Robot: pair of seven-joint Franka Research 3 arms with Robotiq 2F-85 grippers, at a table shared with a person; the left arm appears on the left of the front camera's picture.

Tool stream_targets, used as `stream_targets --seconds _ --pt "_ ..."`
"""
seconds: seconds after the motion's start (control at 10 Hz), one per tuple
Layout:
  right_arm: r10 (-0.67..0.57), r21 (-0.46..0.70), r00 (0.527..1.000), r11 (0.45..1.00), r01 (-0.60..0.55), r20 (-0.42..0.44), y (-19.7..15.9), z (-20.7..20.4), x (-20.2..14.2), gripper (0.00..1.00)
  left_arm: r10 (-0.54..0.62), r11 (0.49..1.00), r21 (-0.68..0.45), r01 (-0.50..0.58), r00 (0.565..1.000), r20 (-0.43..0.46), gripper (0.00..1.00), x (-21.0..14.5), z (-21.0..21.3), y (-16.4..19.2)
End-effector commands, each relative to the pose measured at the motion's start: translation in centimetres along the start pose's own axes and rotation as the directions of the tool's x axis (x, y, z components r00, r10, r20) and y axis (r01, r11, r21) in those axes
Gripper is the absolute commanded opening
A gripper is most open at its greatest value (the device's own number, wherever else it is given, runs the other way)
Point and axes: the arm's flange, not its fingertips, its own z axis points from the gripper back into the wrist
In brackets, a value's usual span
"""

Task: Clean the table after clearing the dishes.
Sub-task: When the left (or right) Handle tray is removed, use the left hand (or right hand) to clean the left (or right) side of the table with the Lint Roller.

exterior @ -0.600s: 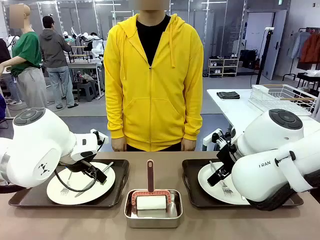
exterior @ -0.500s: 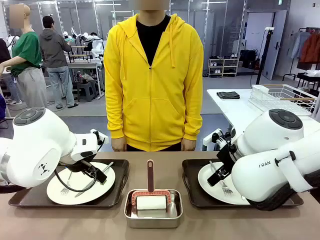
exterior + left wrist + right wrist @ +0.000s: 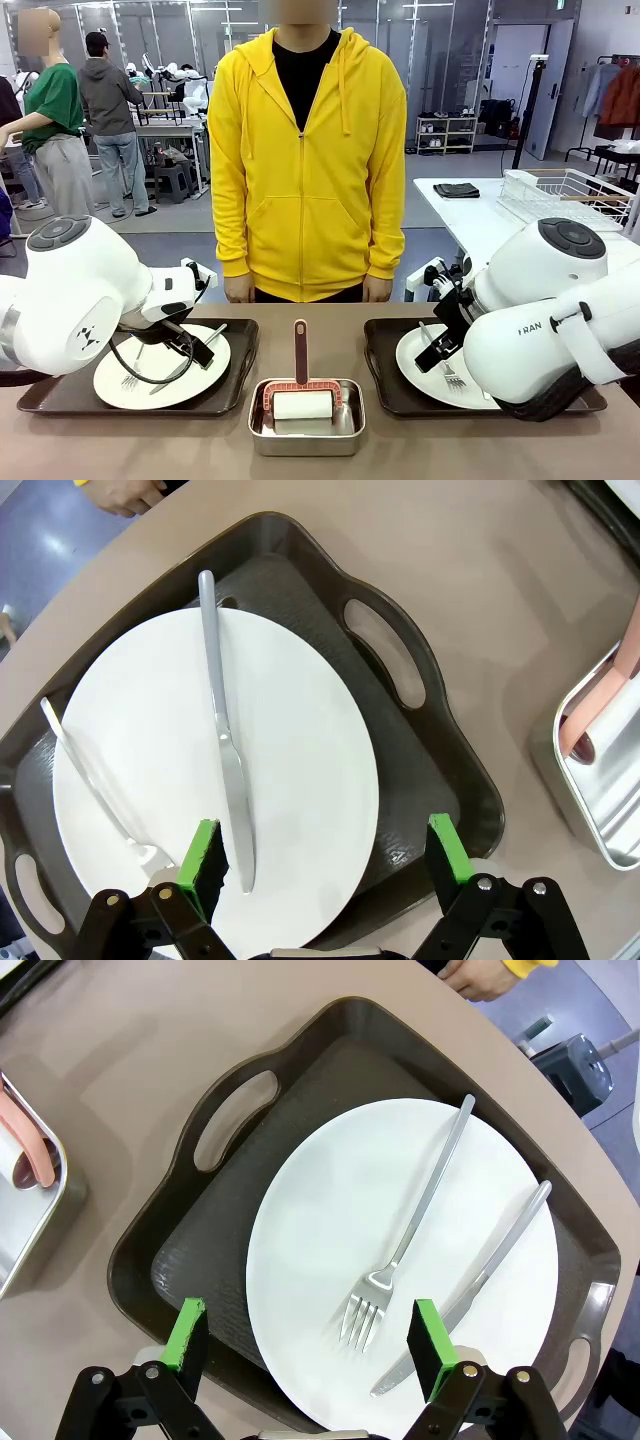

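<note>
Two dishes on trays — judged stiff, breakable, cutlery loose; lift by handles. Left gripper, right gripper — spread, empty.

No change is registered since the earlier pictures: the left gripper, right gripper and dishes have not been displaced.

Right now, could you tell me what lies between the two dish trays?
Front view: a small steel pan holding a red-handled white roller stands on the table between them.
</note>
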Motion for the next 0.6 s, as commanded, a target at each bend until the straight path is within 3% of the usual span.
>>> stream_targets --seconds 0.0,0.5 --pt "0.000 0.001 1.000 1.000 0.000 0.000 0.06 0.00 0.02 1.00 0.000 1.000 0.000 0.000 1.000 0.000 1.00 0.00 0.00 0.01" --pt "0.000 0.000 1.000 1.000 0.000 0.000 0.00 0.00 0.00 1.00 -0.016 1.000 0.019 0.016 1.000 -0.007 1.00 0.61 0.45 0.55"
